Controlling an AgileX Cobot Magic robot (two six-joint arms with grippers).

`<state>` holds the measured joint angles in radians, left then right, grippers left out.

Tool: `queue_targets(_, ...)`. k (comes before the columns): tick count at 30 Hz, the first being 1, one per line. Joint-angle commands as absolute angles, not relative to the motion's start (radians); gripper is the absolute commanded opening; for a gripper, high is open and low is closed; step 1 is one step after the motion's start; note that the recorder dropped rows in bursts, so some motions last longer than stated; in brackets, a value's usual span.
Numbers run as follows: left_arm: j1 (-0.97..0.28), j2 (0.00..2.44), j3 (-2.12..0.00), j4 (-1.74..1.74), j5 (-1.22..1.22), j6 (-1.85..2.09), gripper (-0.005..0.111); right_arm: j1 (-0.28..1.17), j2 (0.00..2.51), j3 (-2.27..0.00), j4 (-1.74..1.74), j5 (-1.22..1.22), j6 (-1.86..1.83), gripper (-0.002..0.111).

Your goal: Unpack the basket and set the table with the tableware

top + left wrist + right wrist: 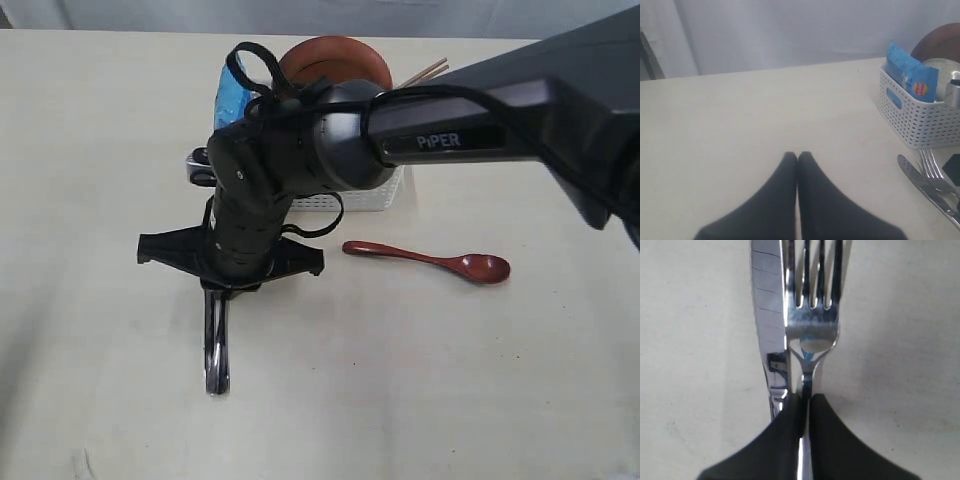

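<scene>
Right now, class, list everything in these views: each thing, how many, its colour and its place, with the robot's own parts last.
table: one, cream, under everything.
basket: one, white lattice, behind the right arm.
plate: one, brown, upright in the basket.
bowl: one, pale, in the basket.
cup: one, steel, in the basket.
chip bag: one, blue, in the basket.
chopsticks: two, wooden, poking from the basket.
spoon: one, dark red, flat on the table.
fork: one, steel, in the right gripper.
knife: one, steel, against the fork.
left gripper: one, black, shut, empty, over bare table.
right gripper: one, black, shut on the fork.
right arm: one, black and grey, crossing before the basket.
</scene>
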<state>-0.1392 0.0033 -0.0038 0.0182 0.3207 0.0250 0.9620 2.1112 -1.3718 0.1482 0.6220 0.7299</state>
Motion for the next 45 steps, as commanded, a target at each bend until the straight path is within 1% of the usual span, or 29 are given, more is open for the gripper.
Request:
queue_targets(1, -0.138, 0.000, 0.000, 0.021, 0.320, 0.030, 0.000, 0.959, 2.127, -1.372, 0.179, 0.617, 0.740, 0.000)
queue_targets(8, -0.138, 0.000, 0.000, 0.021, 0.320, 0.030, 0.000, 0.959, 2.127, -1.372, 0.234, 0.616, 0.635, 0.000)
queue_targets(16, -0.138, 0.000, 0.000, 0.011, 0.320, 0.030, 0.000, 0.959, 2.127, -1.372, 0.172, 0.663, 0.510, 0.000)
queue_targets(19, -0.138, 0.000, 0.000, 0.013, 0.320, 0.030, 0.000, 0.955, 2.127, -1.372, 0.170, 0.658, 0.537, 0.000)
queue_targets(22, -0.138, 0.000, 0.000, 0.013, 0.320, 0.030, 0.000, 0.943, 2.127, -1.372, 0.144, 0.662, 0.675, 0.000)
queue_targets(25, -0.138, 0.000, 0.000, 0.013, 0.320, 0.030, 0.000, 0.943, 2.127, -1.372, 0.152, 0.662, 0.720, 0.000)
queue_targets(41, -0.138, 0.000, 0.000, 0.013, 0.320, 0.030, 0.000, 0.943, 2.127, -1.372, 0.159, 0.671, 0.721, 0.000)
queue_targets(42, -0.138, 0.000, 0.000, 0.013, 0.320, 0.030, 0.000, 0.943, 2.127, -1.372, 0.159, 0.671, 0.721, 0.002)
queue_targets(43, -0.138, 0.000, 0.000, 0.013, 0.320, 0.030, 0.000, 0.943, 2.127, -1.372, 0.159, 0.671, 0.721, 0.007)
queue_targets(45, -0.138, 0.000, 0.000, 0.013, 0.320, 0.030, 0.000, 0.943, 2.127, -1.372, 0.159, 0.671, 0.721, 0.020)
